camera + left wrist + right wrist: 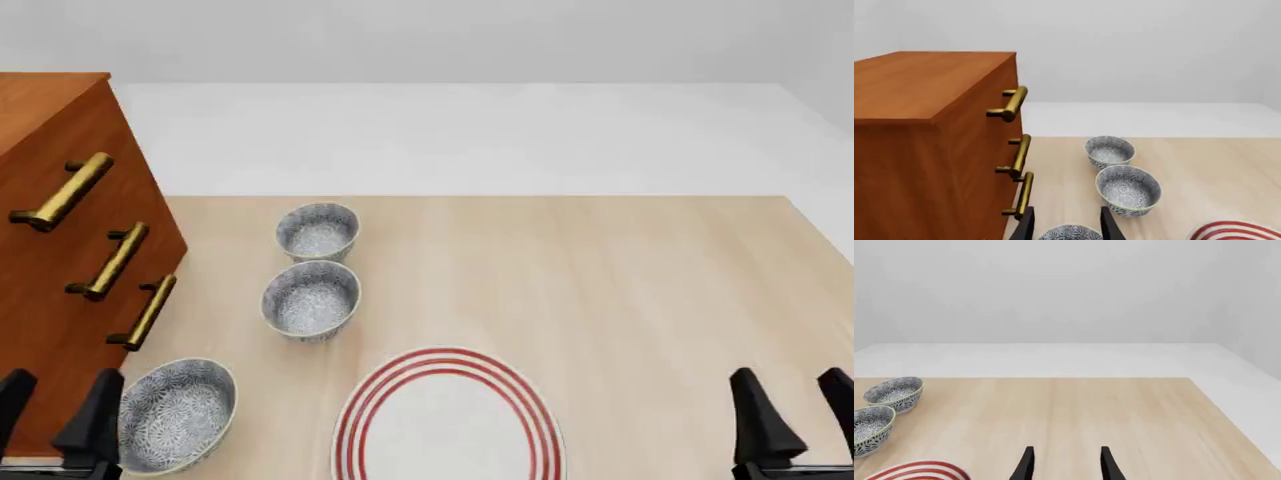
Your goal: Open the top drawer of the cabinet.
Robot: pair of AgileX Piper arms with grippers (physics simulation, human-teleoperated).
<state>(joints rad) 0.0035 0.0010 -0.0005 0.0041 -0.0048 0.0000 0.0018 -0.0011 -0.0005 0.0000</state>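
Left hand (56, 410) spread, nothing held, parked low beside tall reddish-brown wooden cabinet (54, 290). Right hand (790, 410) spread, idle. Highest reddish-brown drawer with brass bar handle (63, 190) apparently fully shut, untouched. Approach, grip, pull all left.

Left end effector (56, 410): two flat, matte black tapered fingers, pointed tips.
Right end effector (790, 410): same black pair, blocky black base.
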